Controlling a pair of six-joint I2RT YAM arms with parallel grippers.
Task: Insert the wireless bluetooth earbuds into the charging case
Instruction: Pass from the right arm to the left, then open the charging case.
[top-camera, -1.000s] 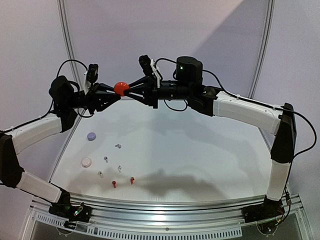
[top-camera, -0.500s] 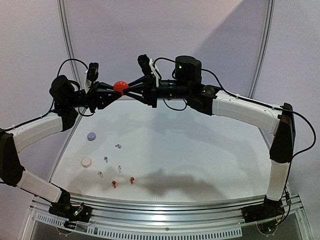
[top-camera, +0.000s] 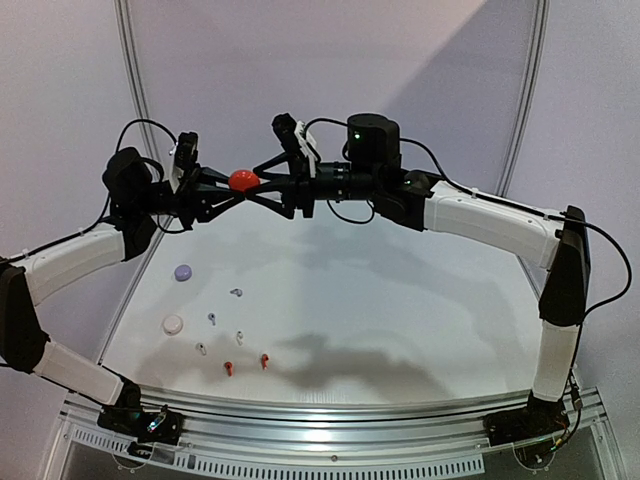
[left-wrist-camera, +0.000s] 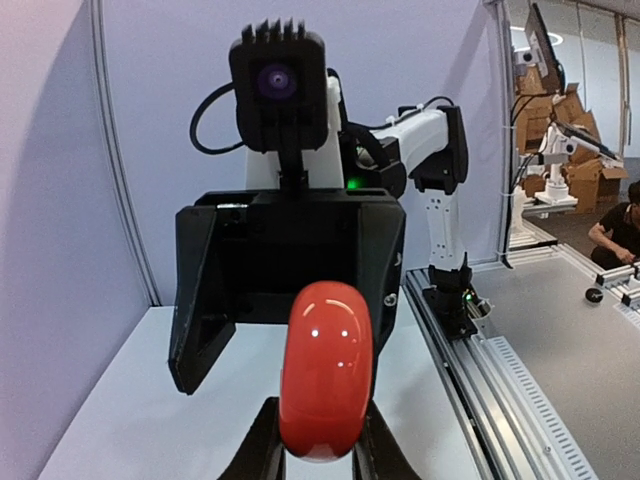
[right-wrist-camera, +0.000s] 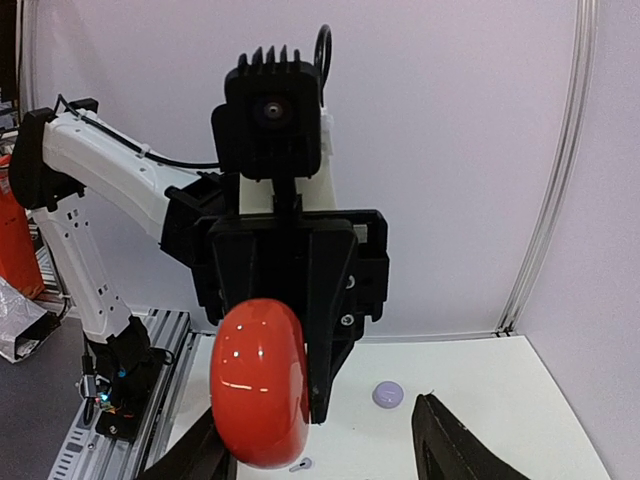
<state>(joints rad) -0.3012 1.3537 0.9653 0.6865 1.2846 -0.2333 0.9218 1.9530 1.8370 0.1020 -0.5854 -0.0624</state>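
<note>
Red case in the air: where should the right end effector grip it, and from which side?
Probably the free half of the red case, across its two broad faces, coming from opposite the left end effector, which pinches the other end. It shows thin edge-on, so the open jaws should fit.

A robotics lab: white-walled booth (top-camera: 300, 60), aluminium rail (left-wrist-camera: 505, 375), cardboard boxes (left-wrist-camera: 575, 175) stacked beyond.
</note>
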